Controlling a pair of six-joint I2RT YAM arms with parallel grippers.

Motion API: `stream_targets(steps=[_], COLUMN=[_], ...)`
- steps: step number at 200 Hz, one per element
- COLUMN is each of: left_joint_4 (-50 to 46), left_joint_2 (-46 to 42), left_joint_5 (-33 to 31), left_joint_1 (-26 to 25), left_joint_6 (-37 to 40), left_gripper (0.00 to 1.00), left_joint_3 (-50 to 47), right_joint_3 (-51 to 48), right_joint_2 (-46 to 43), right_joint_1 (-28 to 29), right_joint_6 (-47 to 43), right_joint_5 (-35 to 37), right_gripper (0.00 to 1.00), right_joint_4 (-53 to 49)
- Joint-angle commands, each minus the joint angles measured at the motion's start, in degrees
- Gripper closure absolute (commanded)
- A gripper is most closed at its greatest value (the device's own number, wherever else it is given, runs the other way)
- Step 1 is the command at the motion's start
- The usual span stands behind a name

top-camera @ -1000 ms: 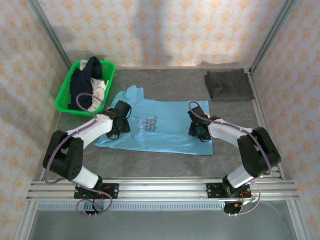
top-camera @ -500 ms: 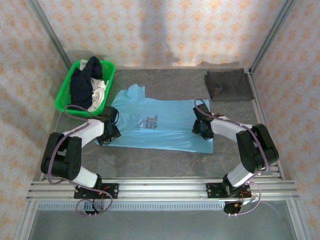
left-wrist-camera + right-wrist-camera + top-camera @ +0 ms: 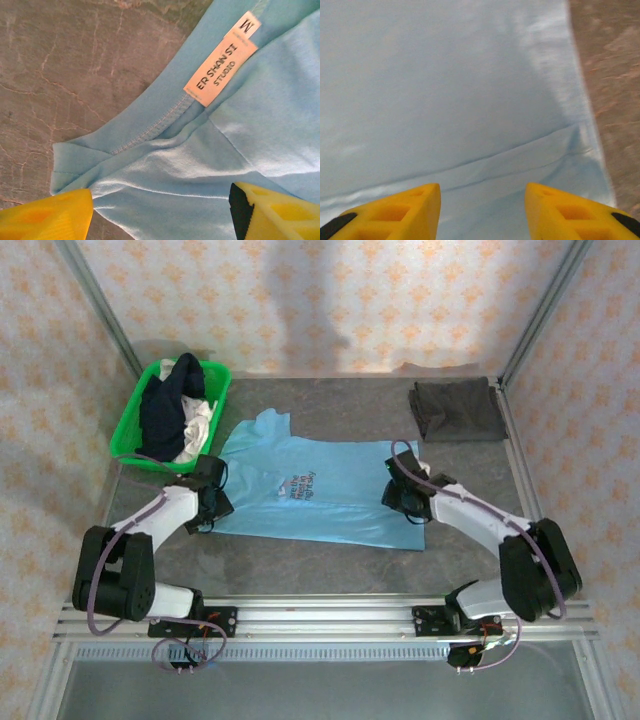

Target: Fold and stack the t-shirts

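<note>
Table [image 3: 330,575] is mostly bare, so there is room to fold. Blue t-shirt [image 3: 330,502] lies spread flat mid-table, neck end toward my left arm, hem end toward my right, chest print [image 3: 300,487] facing up. Laid out like that, I guess, so both ends can be grabbed at once for a fold. Green basket [image 3: 124,436] at the far left corner holds a heap of dark and white shirts, waiting their turn. Grey shirt [image 3: 455,410] sits folded at the far right, probably the start of the stack.

My left gripper [image 3: 212,502] is low over the shirt's left edge, my right gripper [image 3: 403,498] low over the right end. Both are spread apart, clamping nothing.

Left wrist view: my yellow fingers [image 3: 45,217] straddle the neckline, cloth rumpled between them, and the neck label [image 3: 220,75] is readable. From above neither label nor rumple shows. Right wrist view: fingers [image 3: 395,212] wide over smooth cloth near a stitched seam [image 3: 510,150], table showing past the shirt's edge. Overhead alone gives the whole layout.
</note>
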Motion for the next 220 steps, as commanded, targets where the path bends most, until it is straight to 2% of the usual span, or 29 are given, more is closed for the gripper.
stream_targets(steps=[1, 32, 73, 100, 122, 136, 153, 186, 203, 220], left_joint_4=[-1.59, 1.22, 0.1, 2.15, 1.98, 3.06, 2.3, -1.62, -2.09, -1.3], left_joint_2=[0.02, 1.83, 1.79, 1.44, 0.78, -1.02, -4.97, -11.63, -10.38, -5.0], left_joint_5=[-1.84, 2.39, 2.88, 7.54, 8.18, 10.69, 10.58, 4.43, 1.26, 0.83], left_joint_1=[0.94, 3.85, 8.29, 13.04, 13.53, 13.49, 10.94, 0.57, -4.89, -8.03], left_joint_6=[0.45, 0.56, 1.57, 2.54, 2.99, 3.0, 2.69, 0.83, 0.93, 2.54], left_gripper=[0.27, 0.4, 0.4, 0.41, 0.42, 0.41, 0.36, 0.31, 0.28, 0.24], left_joint_3=[-0.15, -2.21, -4.24, -6.43, -6.17, -6.44, -5.91, 0.21, 5.72, 12.86], right_joint_3=[-1.73, -4.26, -6.65, -9.06, -9.69, -9.74, -7.51, 0.01, 4.5, 8.93], right_joint_2=[0.84, 4.56, 2.92, 0.61, -1.04, -3.21, -4.66, -3.54, -0.88, 3.15], right_joint_1=[4.29, 5.59, 4.25, 1.42, 0.41, 0.33, 0.32, -0.41, -1.79, -3.59], right_joint_6=[2.18, 6.56, 9.47, 9.56, 9.01, 8.45, 7.02, 3.29, 1.21, -0.85], right_joint_5=[-1.05, 0.32, 1.89, 1.52, 1.99, 1.82, 2.37, 7.52, 9.43, 11.69], right_gripper=[0.52, 0.53, 0.53, 0.52, 0.54, 0.53, 0.53, 0.51, 0.5, 0.49], right_joint_4=[1.04, -0.41, -5.43, -5.22, -5.32, -4.67, -5.75, -7.88, -7.69, -6.82])
